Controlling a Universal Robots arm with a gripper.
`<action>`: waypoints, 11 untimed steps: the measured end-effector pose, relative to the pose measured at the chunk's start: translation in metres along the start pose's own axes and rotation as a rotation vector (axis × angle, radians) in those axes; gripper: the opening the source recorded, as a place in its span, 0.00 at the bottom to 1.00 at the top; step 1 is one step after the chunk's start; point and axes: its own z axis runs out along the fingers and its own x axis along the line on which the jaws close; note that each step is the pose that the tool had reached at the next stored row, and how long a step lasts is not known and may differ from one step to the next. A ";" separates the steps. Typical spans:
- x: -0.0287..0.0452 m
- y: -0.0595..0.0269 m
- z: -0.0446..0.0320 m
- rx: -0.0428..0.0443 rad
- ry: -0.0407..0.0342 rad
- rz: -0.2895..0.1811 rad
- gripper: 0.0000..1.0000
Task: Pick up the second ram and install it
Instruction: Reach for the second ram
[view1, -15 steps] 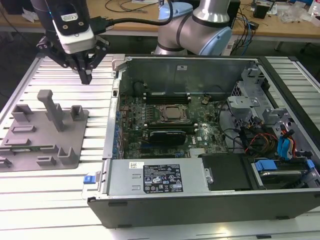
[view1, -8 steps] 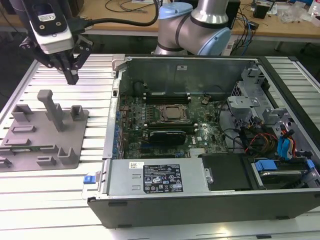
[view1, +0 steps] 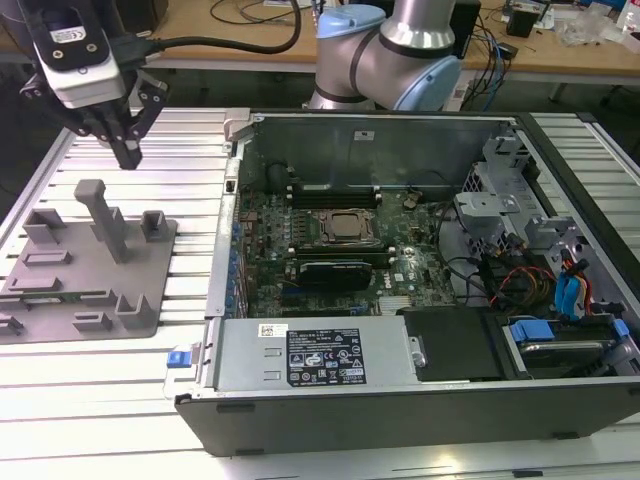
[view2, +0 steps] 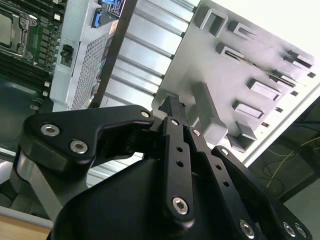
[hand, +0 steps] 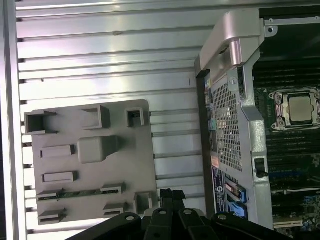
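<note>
**Approach to the pick.** The gripper (view1: 128, 157) hangs at the upper left of the exterior view, above the far edge of the grey tray (view1: 165, 260). Its fingers are pressed together and hold nothing. In the first wrist view, the second ram (hand: 75, 193) lies on edge in a tray slot between two end clips. It is well below the fingertips (hand: 166, 196) and apart from them. The open case (view1: 400, 400) fills the exterior view's right. To grasp well, you should spread the fingers before descending and set them across the stick's flat faces near mid-length. Keep clear of both clips and come down straight, without tilt.
</note>
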 end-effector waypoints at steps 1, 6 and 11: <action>0.0010 -0.0001 0.0000 0.0000 0.0000 0.000 0.08; 0.0083 -0.0007 0.0002 0.0000 0.0000 0.000 0.08; 0.0190 -0.0015 0.0010 0.0000 0.0000 0.000 0.08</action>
